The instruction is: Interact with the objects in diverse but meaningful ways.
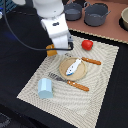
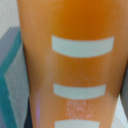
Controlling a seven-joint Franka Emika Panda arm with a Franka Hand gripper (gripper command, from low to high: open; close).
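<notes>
Fingers (image 1: 59,48) grip the orange block (image 1: 51,49), above the back of the mat (image 1: 102,80) toward the exterior view's left, but the arm's white body hides them in that view. Up close, the wrist view is filled by that block (image 2: 70,65), orange with pale stripes. Well off to its right, beyond the arm, sits the tomato (image 1: 87,44). Nearer the middle, the fish (image 1: 73,66) lies on a tan plate (image 1: 64,74), with a knife (image 1: 89,61) behind and a fork (image 1: 69,82) in front. The blue cup (image 1: 45,88) stands at the mat's near corner. Two grey pots (image 1: 95,14) wait at the back of the bench.
</notes>
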